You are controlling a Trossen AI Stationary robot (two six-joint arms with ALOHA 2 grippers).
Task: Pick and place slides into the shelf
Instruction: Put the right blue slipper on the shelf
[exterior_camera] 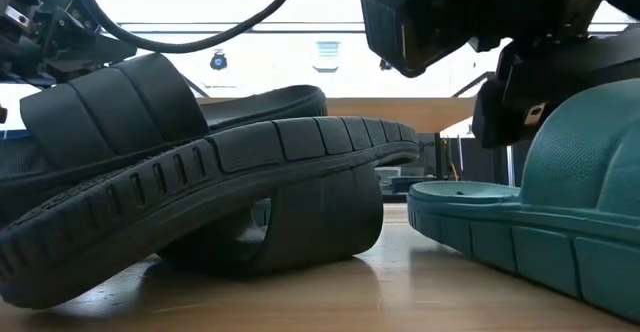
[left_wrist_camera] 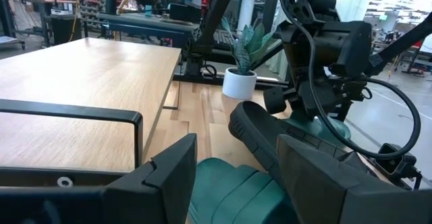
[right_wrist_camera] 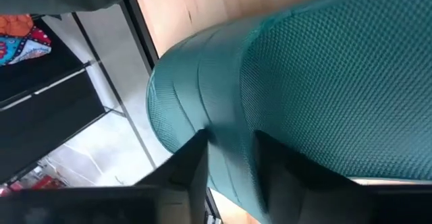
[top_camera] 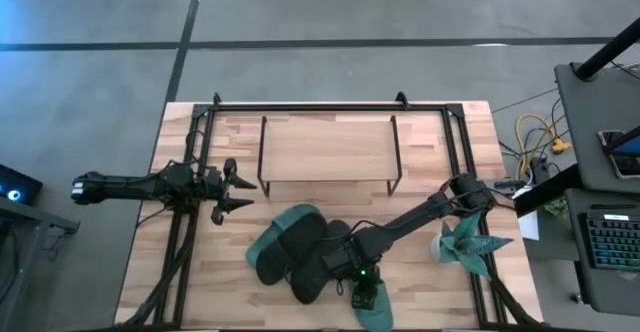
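Two arms work over the wooden table (top_camera: 150, 242). The right gripper (top_camera: 366, 294) is down at about 6 o'clock on the table, at its near edge, on a teal-green slide (top_camera: 378, 315) that sticks out past it toward the edge. In the right wrist view the two dark fingers (right_wrist_camera: 192, 166) straddle the textured teal strap (right_wrist_camera: 304, 96), one on each side and touching it; the jaws are closing on this slide. In the low view the same teal slide (exterior_camera: 560, 222) lies with its sole on the tabletop, the gripper's dark body above its strap.

Just at 9 o'clock of that gripper lies a pile of the other slides: a second teal-green slide (top_camera: 283, 234) and two black slides (top_camera: 312, 267), overlapping one another. In the low view one black slide (exterior_camera: 200, 192) lies tilted across the other.

The shelf (top_camera: 327, 150), with its light wooden top board and thin black frame, stands at 12 o'clock on the table, well apart from the pile; nothing lies on its top board.

The left gripper (top_camera: 232, 192) hangs at 9 o'clock, just beside the shelf's left end, its jaws part open and holding nothing.

A small potted plant (top_camera: 462, 242) stands at 3 o'clock.
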